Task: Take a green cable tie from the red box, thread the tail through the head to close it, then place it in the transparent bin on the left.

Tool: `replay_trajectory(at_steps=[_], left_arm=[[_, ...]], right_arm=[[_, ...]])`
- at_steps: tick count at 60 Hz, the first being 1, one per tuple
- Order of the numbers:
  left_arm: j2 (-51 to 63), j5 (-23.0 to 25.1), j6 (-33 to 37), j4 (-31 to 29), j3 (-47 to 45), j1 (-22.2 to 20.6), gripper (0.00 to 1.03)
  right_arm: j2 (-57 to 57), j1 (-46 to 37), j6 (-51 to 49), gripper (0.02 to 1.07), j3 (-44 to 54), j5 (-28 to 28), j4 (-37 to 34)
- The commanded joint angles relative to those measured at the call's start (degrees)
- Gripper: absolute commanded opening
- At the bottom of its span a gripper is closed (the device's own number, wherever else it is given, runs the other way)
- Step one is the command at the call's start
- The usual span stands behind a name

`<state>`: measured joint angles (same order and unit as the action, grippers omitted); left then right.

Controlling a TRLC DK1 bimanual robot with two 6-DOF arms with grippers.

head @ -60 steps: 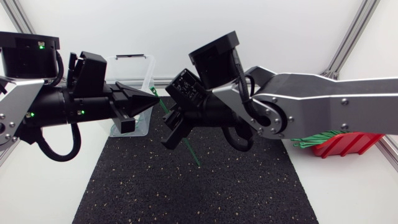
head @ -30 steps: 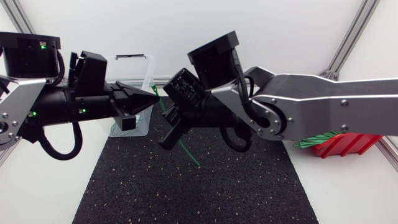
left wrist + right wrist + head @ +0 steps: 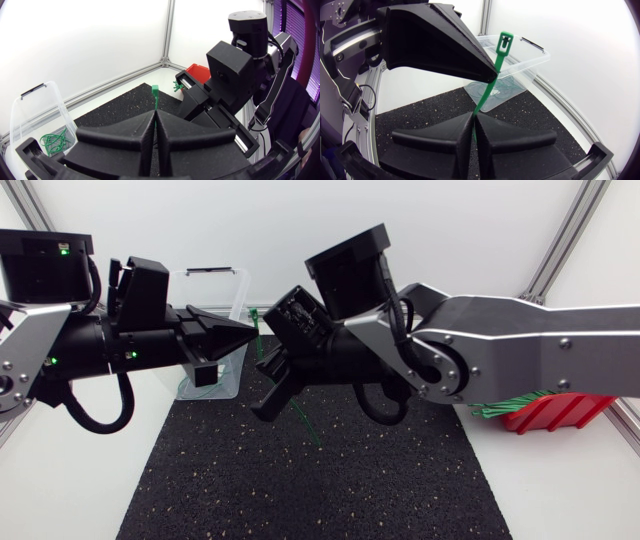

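Both pairs of fingers are pressed together on the same green cable tie (image 3: 483,97), so you have it pinched in two places. Your left gripper (image 3: 155,114) clamps the strap just below the head (image 3: 155,90), which stands up past the fingertips. Your right gripper (image 3: 474,118) nips the strap a little further along. In the right wrist view only a short stretch of green runs between its fingertips and the tip of the left gripper.

From above, the tail (image 3: 305,425) comes out under the right gripper and slants down toward the black mat (image 3: 300,490). You cannot tell from these views whether it touches the mat. The two grippers meet nose to nose above the back of the mat, the left arm coming in level and the right arm angled downward.

The transparent bin (image 3: 222,385) sits on the table at the left, under and behind the left gripper. A few curled green ties (image 3: 52,141) lie at its bottom. The red box (image 3: 555,412) is well apart at the right edge, mostly hidden behind your right arm, with a bundle of green ties (image 3: 510,402) sticking out of it.
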<state>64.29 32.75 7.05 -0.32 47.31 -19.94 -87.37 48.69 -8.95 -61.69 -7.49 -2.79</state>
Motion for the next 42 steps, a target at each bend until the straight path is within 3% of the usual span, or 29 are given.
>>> replay_trajectory(at_steps=[1,42], left_arm=[[0.4,0.9,-1.3,1.5,0.2,-0.2,0.04],[1.3,1.0,-1.4,2.5,0.0,-0.7,0.11]], right_arm=[[1.2,0.6,1.2,0.13,1.6,-1.0,-0.6],[2.1,0.5,1.2,0.13,2.8,-1.8,-0.2]])
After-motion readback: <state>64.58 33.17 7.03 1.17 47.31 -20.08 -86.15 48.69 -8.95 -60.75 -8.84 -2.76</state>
